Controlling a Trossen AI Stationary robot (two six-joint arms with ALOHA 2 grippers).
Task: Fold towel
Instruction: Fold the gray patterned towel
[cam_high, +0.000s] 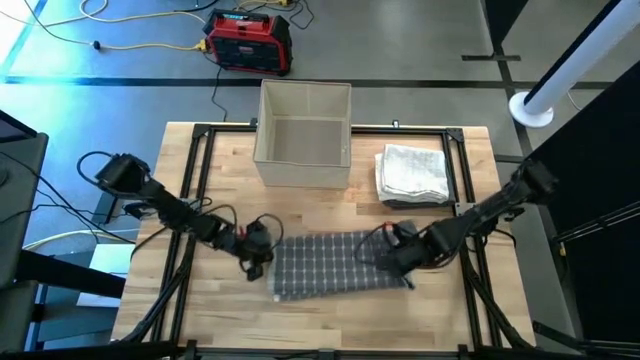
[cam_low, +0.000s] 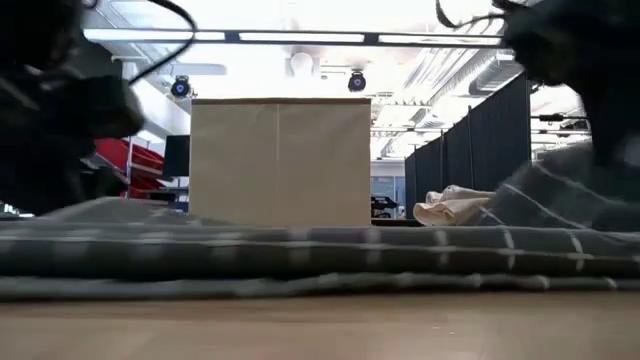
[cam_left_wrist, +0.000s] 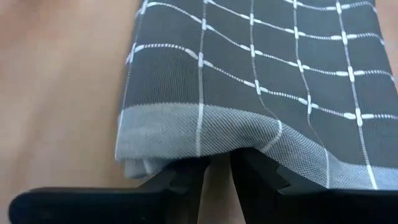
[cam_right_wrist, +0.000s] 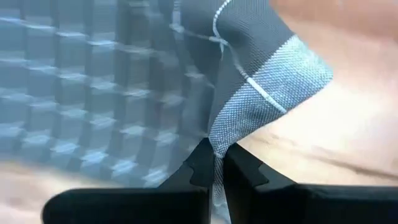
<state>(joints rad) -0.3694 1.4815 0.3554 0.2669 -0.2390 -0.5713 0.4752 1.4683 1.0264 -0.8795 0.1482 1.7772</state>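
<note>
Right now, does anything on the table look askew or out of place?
Nothing stands out. The grey checked towel lies on the table with its right end raised, pinched by the right gripper; the left gripper is part open at the left end. The white towel sits folded beside the box.

Clearance notes. Grey checked towel (cam_high: 335, 264) lies across the middle of the table (cam_high: 420, 320), near the front edge, its right end raised. Left gripper (cam_high: 258, 250) sits at its left end, right gripper (cam_high: 398, 252) at its right end; both arms slant in low from the outer sides and block those approaches. Bare wood runs open along the front strip and at the front corners. Behind the towel stands an open-topped box (cam_high: 303, 122), tall walls, barring the rear centre. Folded white cloth (cam_high: 412, 172) occupies the rear right. A narrow gap separates box and white cloth. Black frame rails (cam_high: 205, 160) run along the left and right sides.
</note>
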